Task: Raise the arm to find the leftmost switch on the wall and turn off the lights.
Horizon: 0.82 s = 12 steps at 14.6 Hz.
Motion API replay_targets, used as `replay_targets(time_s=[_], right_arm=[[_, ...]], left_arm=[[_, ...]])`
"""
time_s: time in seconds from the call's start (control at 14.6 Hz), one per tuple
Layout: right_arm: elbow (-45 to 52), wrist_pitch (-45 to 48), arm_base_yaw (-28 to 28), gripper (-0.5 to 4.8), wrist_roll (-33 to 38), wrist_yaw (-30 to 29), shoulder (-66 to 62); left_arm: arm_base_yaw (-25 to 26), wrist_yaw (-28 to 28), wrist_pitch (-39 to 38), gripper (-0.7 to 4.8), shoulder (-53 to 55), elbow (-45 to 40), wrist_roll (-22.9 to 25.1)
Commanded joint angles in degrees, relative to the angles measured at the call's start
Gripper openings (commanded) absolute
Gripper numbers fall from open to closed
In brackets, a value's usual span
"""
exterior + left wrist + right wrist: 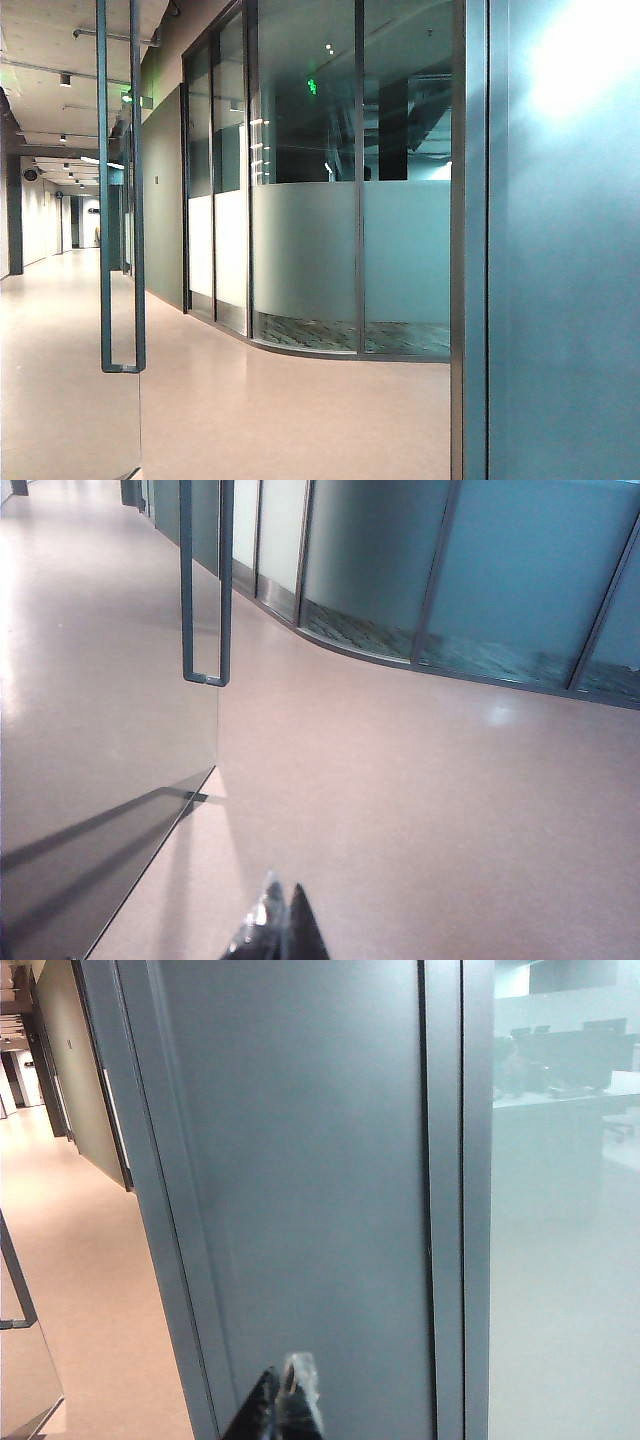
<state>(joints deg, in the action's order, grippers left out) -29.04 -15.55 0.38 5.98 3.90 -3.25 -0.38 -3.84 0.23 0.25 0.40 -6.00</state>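
While no arm is showing in the exterior view, the left gripper (278, 930) is hanging over the pinkish floor (420, 810) beside a glass door (100, 780), fingertips pressed together and holding nothing. The right gripper (283, 1405) is pointing at a grey wall panel (300, 1160), tips likewise together and empty. No switch is appearing in any view.

Only the dark fingertips of the left gripper (278, 930) and of the right gripper (283, 1400) show, cut off by the picture edge, and the tall dark metal door handle (120, 190) runs out of the exterior view.
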Motion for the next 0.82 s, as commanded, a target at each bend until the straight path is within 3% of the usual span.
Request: replay_targets(time_s=[0.07,0.41,0.82], right_arm=[[-0.35,0.72,0.07,0.00,0.00,0.24,0.00],[-0.35,0.72,0.07,0.00,0.00,0.24,0.00],[-0.35,0.72,0.07,-0.01,0.00,0.26,0.00]], left_arm=[[0.11,0.20,0.70,-0.05,-0.02,0.11,1.51],[0.11,0.15,0.61,-0.05,-0.02,0.11,7.28],[-0.04,0.15,0.66,-0.05,-0.02,0.11,7.30]])
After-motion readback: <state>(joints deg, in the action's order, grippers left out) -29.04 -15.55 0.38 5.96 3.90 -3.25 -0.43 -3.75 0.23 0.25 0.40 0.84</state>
